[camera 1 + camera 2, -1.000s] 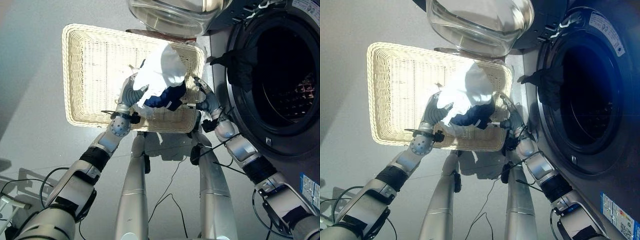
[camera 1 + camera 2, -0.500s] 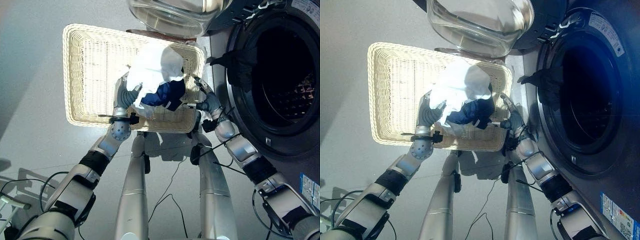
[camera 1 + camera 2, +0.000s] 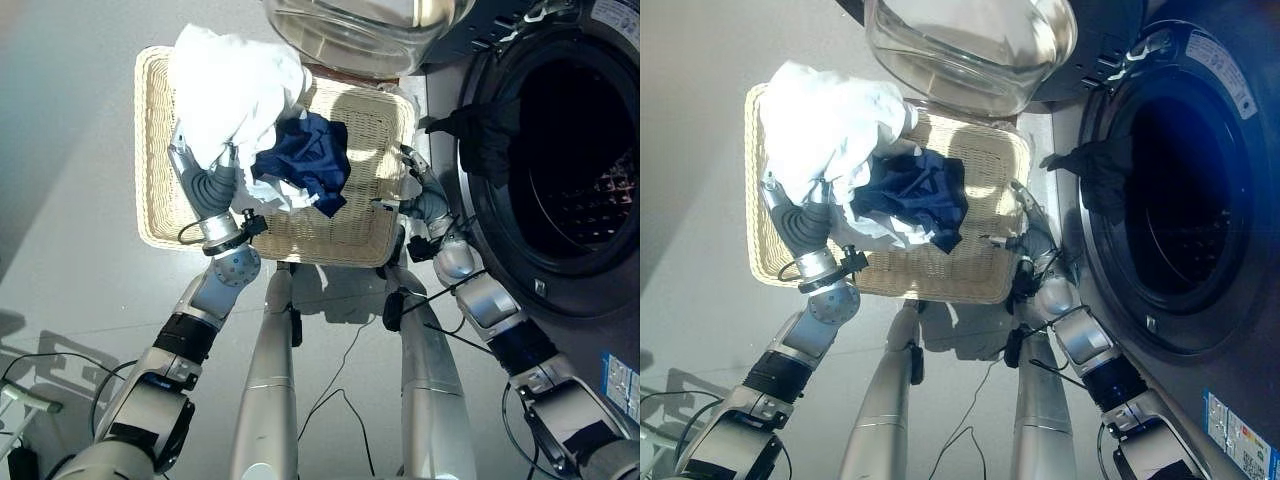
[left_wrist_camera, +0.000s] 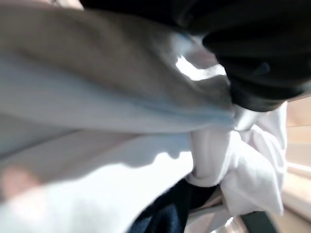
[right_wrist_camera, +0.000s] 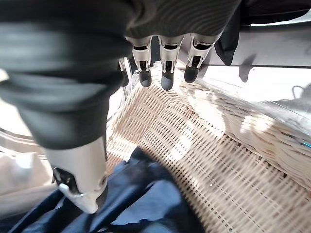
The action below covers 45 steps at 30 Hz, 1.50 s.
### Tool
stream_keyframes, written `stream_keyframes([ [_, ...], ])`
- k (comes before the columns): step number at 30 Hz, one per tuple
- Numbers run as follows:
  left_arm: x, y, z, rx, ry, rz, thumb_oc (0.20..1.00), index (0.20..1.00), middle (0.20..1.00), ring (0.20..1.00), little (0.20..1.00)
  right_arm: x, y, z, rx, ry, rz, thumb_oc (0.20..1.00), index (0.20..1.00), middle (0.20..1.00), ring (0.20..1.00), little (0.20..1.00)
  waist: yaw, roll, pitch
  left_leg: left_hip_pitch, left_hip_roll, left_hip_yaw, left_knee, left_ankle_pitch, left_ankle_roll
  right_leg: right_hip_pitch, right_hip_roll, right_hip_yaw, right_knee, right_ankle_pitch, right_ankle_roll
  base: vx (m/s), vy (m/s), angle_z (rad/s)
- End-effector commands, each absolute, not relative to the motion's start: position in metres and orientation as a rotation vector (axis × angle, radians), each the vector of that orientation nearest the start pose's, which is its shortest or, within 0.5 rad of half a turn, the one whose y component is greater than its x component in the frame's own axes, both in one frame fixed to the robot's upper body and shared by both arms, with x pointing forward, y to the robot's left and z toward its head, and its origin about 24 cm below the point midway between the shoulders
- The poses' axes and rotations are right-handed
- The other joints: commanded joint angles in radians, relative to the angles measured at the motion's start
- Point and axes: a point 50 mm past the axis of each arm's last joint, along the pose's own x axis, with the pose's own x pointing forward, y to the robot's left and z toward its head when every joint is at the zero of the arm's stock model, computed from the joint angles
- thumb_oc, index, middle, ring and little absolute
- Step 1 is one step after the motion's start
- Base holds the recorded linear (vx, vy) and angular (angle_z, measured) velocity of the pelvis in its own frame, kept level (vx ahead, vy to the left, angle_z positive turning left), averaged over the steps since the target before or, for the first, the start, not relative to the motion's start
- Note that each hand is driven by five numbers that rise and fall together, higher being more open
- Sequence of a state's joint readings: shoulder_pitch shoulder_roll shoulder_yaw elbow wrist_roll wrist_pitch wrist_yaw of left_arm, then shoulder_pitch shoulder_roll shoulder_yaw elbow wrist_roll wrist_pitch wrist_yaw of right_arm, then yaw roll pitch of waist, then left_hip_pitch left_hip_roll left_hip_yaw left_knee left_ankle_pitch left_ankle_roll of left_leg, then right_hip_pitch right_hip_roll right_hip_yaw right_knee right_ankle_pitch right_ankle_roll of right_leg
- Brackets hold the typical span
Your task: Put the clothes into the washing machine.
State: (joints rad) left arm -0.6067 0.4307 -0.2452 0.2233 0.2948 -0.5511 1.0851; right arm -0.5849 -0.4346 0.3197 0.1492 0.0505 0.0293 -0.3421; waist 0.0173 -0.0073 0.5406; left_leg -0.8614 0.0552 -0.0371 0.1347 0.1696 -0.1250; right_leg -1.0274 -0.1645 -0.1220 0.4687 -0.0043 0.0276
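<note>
My left hand (image 3: 208,185) is shut on a bunch of white cloth (image 3: 235,95), held up over the left end of the wicker basket (image 3: 350,235). That white cloth (image 4: 121,145) bulges out past the hand in the left wrist view. A navy cloth (image 3: 305,160) lies crumpled in the middle of the basket, against the white cloth's lower edge. My right hand (image 3: 425,200) hovers open at the basket's right rim. Its straight fingers (image 5: 163,73) reach over the weave, and its thumb (image 5: 80,184) is close to the navy cloth (image 5: 131,204).
The washing machine's dark drum opening (image 3: 570,150) stands at the right. A black garment (image 3: 490,135) hangs over its left rim. The glass door (image 3: 360,30) is swung out above the basket's far side. Grey floor lies to the left.
My left hand has swung up and to the left, carrying the white cloth off the navy one. The navy cloth now lies uncovered in the basket. My right hand has hardly moved.
</note>
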Motion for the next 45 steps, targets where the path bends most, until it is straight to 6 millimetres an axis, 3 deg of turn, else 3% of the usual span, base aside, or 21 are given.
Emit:
stream_keyframes([
  [1,0.275,0.158,0.24,0.061,-1.426,0.602,0.2,0.2,0.2,0.2,0.2,0.324,-0.142,0.185,-0.36,-0.534,-0.082,1.0,1.0,1.0,1.0,1.0,-0.005,0.046,-0.021,-0.023,-0.072,0.007,0.047,-0.024,0.1,0.063,0.068,-0.003,-0.17,0.154,0.058,0.0,0.0,0.0],
  [8,0.264,0.155,0.247,0.059,-1.459,0.559,0.2,0.2,0.2,0.2,0.2,0.321,-0.145,0.189,-0.325,-0.549,-0.113,1.0,1.0,1.0,1.0,1.0,0.002,0.049,-0.021,-0.018,-0.072,0.004,0.046,-0.025,0.103,0.071,0.066,-0.005,-0.17,0.154,0.059,0.0,0.0,0.0],
  [14,0.273,0.157,0.246,0.133,-1.351,0.511,0.2,0.2,0.2,0.2,0.2,0.322,-0.147,0.189,-0.318,-0.55,-0.116,1.0,1.0,1.0,1.0,1.0,0.004,0.049,-0.021,-0.016,-0.073,0.005,0.049,-0.024,0.102,0.075,0.063,-0.011,-0.171,0.157,0.061,0.0,0.0,0.0],
  [16,0.277,0.16,0.243,0.168,-1.304,0.509,0.366,0.366,0.366,0.366,0.366,0.322,-0.149,0.187,-0.318,-0.55,-0.117,1.0,1.0,1.0,1.0,1.0,0.004,0.049,-0.021,-0.016,-0.071,0.006,0.048,-0.023,0.101,0.077,0.061,-0.012,-0.174,0.158,0.062,0.0,0.0,0.0],
  [17,0.282,0.161,0.241,0.204,-1.256,0.5,0.592,0.592,0.592,0.592,0.592,0.322,-0.149,0.187,-0.318,-0.548,-0.117,1.0,1.0,1.0,1.0,1.0,0.003,0.049,-0.021,-0.015,-0.071,0.006,0.049,-0.023,0.101,0.078,0.062,-0.011,-0.175,0.159,0.063,0.0,0.0,0.0],
  [18,0.284,0.161,0.239,0.219,-1.24,0.5,0.959,0.959,0.959,0.959,0.959,0.322,-0.149,0.186,-0.318,-0.548,-0.116,1.0,1.0,1.0,1.0,1.0,0.002,0.049,-0.021,-0.015,-0.071,0.007,0.048,-0.023,0.101,0.078,0.063,-0.011,-0.175,0.158,0.063,0.0,0.0,0.0],
  [19,0.29,0.163,0.236,0.246,-1.189,0.49,1.0,1.0,1.0,1.0,1.0,0.322,-0.15,0.186,-0.318,-0.548,-0.117,1.0,1.0,1.0,1.0,1.0,0.001,0.048,-0.021,-0.016,-0.07,0.008,0.049,-0.022,0.101,0.077,0.062,-0.012,-0.175,0.159,0.063,0.0,0.0,0.0],
  [26,0.307,0.173,0.223,0.386,-1.059,0.493,1.0,1.0,1.0,1.0,1.0,0.322,-0.155,0.184,-0.329,-0.543,-0.111,1.0,1.0,1.0,1.0,1.0,-0.011,0.048,-0.021,-0.019,-0.063,0.021,0.052,-0.018,0.098,0.073,0.066,-0.004,-0.179,0.164,0.065,0.0,0.01,0.0],
  [27,0.309,0.173,0.222,0.4,-1.055,0.486,0.881,0.881,0.881,0.881,0.881,0.323,-0.156,0.184,-0.328,-0.542,-0.11,1.0,1.0,1.0,1.0,1.0,-0.012,0.048,-0.021,-0.021,-0.063,0.021,0.055,-0.019,0.1,0.071,0.067,-0.002,-0.175,0.163,0.064,0.0,0.0,0.0],
  [29,0.309,0.174,0.223,0.41,-1.057,0.475,0.2,0.2,0.2,0.2,0.2,0.323,-0.157,0.183,-0.328,-0.537,-0.104,1.0,1.0,1.0,1.0,1.0,-0.015,0.047,-0.021,-0.024,-0.062,0.022,0.059,-0.02,0.1,0.068,0.069,0.0,-0.173,0.162,0.063,0.0,0.0,0.0],
  [45,0.306,0.165,0.223,0.379,-1.101,0.447,0.2,0.2,0.2,0.2,0.2,0.325,-0.15,0.174,-0.327,-0.5,-0.048,1.0,1.0,1.0,1.0,1.0,-0.021,0.049,-0.021,-0.023,-0.062,0.032,0.048,-0.014,0.095,0.074,0.072,0.005,-0.189,0.165,0.061,0.0,0.007,0.0],
])
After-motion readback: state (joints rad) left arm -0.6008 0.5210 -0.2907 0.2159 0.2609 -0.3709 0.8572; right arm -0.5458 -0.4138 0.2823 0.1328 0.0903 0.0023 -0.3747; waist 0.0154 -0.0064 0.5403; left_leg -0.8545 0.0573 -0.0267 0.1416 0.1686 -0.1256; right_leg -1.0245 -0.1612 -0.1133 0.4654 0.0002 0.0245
